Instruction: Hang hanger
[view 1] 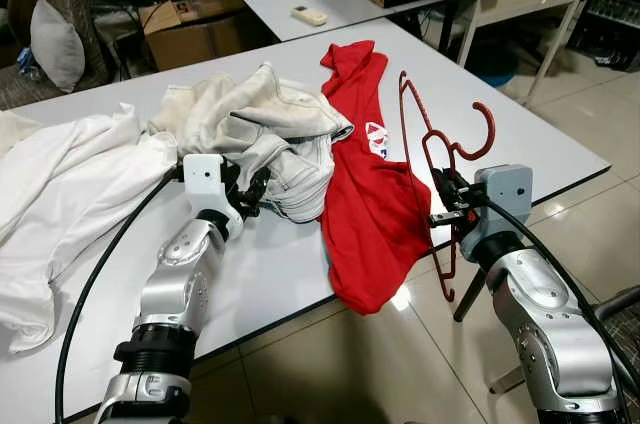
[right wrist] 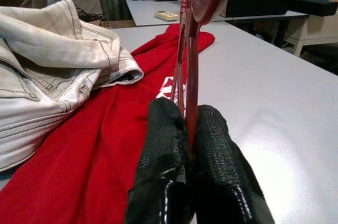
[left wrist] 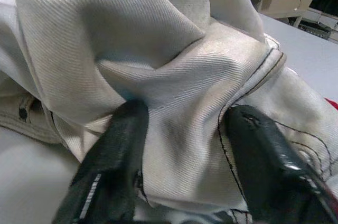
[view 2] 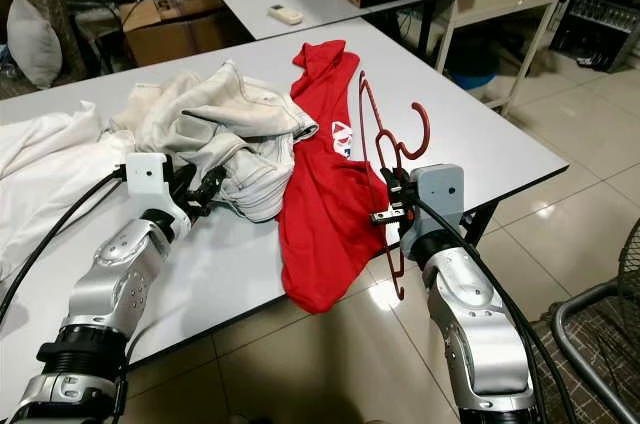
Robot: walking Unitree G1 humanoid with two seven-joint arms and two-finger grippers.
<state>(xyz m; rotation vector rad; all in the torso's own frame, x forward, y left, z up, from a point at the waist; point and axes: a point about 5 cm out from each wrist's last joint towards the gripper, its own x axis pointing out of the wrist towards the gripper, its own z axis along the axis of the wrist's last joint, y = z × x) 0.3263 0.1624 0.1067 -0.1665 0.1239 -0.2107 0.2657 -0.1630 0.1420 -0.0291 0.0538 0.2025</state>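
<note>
Silver jointed arms, black cables, grey wrist housings, seemingly ribbed black fingers (right wrist: 211,145)

The right gripper (view 1: 447,206) clamps a dark red plastic hanger (view 1: 443,159) beside a red shirt (view 1: 367,184). The left gripper (view 1: 252,194) touches a crumpled cream denim garment (view 1: 262,134).

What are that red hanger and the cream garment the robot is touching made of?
The red hanger, held by the right gripper, looks like glossy moulded plastic: thin, smooth bars. The cream garment between the left gripper's fingers shows a diagonal twill weave and dark topstitching, probably cotton denim.
</note>
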